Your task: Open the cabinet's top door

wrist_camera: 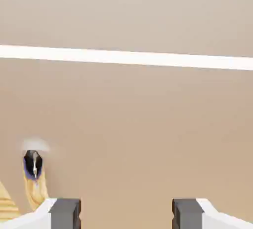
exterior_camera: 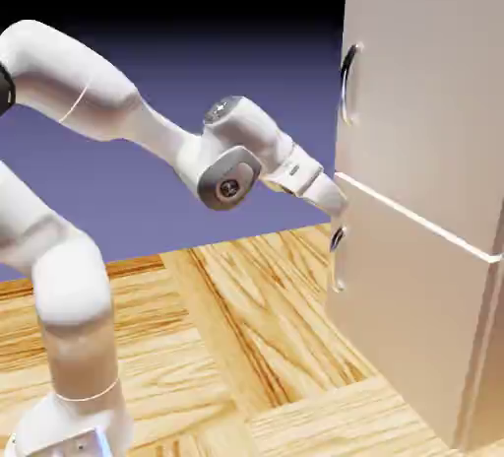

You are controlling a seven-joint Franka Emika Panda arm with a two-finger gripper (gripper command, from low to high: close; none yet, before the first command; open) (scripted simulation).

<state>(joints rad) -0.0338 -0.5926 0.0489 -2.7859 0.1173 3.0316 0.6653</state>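
The big box cabinet (exterior_camera: 418,150) stands on the exterior view's right. Its top door (exterior_camera: 428,91) is shut, above the white line (exterior_camera: 418,216). The top handle (exterior_camera: 346,84) is well above the gripper (wrist_camera: 126,214). The gripper's two fingers are apart, with nothing between them, near the cabinet's small low handle (exterior_camera: 338,256). The white arm (exterior_camera: 236,150) reaches toward the cabinet.

In the exterior view, a worktop (exterior_camera: 246,322) of grained, yellow-brown wood is backed by a blue-violet backdrop (exterior_camera: 256,66), darkened to black above.
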